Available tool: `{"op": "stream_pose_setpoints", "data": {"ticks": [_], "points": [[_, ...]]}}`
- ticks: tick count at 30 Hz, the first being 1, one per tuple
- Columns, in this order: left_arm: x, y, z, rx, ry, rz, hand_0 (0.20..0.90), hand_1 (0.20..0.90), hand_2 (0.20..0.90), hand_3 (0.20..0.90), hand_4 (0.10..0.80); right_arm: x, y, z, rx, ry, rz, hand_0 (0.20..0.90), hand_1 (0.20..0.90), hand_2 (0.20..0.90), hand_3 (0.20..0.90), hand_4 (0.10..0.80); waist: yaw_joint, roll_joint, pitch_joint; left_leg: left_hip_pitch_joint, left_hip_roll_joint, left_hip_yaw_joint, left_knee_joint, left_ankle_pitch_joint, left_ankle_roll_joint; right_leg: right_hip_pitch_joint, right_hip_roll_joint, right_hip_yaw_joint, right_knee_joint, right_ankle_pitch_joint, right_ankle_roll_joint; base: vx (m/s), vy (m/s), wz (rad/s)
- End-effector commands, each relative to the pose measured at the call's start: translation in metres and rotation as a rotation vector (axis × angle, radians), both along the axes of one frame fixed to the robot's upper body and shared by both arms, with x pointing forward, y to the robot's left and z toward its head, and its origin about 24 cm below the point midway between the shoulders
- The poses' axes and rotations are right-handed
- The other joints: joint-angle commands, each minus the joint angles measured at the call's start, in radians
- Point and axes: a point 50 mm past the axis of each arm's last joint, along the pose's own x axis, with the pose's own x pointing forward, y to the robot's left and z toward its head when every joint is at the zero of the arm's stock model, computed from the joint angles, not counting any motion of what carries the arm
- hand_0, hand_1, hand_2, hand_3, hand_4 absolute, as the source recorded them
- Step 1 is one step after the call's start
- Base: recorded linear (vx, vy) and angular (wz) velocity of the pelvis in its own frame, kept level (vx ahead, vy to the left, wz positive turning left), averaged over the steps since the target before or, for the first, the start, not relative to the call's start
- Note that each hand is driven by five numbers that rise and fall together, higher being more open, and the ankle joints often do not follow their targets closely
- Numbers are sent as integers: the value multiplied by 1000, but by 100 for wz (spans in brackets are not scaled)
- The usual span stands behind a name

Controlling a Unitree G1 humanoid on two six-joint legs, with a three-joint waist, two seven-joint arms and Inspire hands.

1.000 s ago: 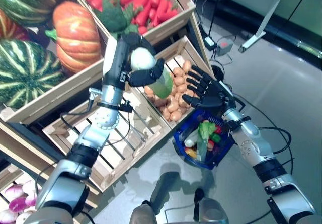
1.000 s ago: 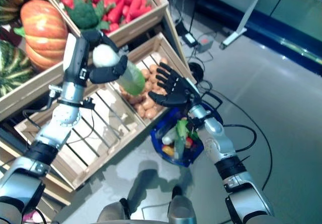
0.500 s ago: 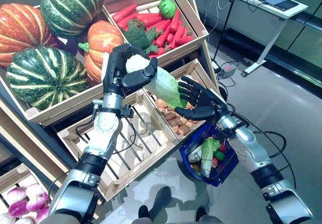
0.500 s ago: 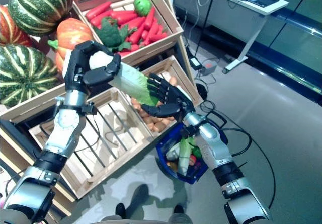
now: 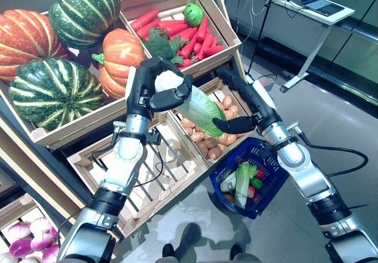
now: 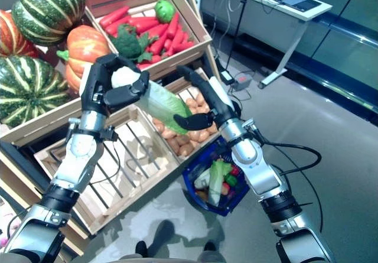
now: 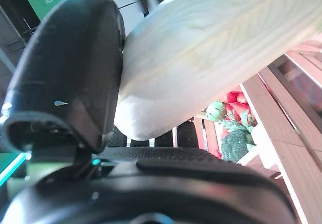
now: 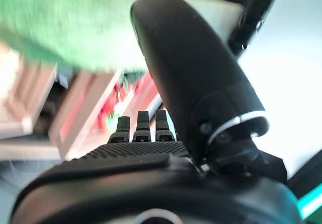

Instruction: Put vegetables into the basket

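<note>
Cabbage clamped at white stem end in my left hand, leafy tip slanting down toward basket on the floor below right forearm. Right hand spread flat, thumb under tip, ready to receive handover above potato crate.

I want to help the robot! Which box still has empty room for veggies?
The slatted crate between the pumpkins and the potato crate is bare. The carrot crate and blue basket look crowded.
</note>
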Motion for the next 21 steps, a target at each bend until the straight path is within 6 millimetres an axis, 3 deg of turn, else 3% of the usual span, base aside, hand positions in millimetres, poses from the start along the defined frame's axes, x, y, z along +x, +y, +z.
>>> {"op": "stream_pose_setpoints", "data": {"ticks": [1,4,11,21], "points": [[-1,-5,36,14,-181,0,300,300,300,300,400,-13,2,52,34,-301,-20,900,900,900,900,800,5,37,-147,4,25,-4,1,-67,-18,-27,-4,37,22,15,-3,9,7,-7],[0,-2,33,7,-161,3,300,300,300,300,400,-19,6,56,59,-287,32,900,900,900,900,800,6,37,-148,8,24,-2,1,-69,-17,-24,-6,40,23,14,-1,14,7,-10],[1,-5,32,-16,-158,-13,300,300,300,300,400,-13,15,42,61,-144,92,900,900,900,900,800,11,31,-155,11,23,-3,1,-69,-19,-20,-11,35,20,17,1,2,1,-1],[-2,-16,34,-28,-170,-87,300,300,300,300,400,0,37,6,247,264,306,900,900,900,900,800,35,19,-160,10,27,-15,1,-65,-24,-9,-17,11,17,18,-4,5,-3,2]]}}
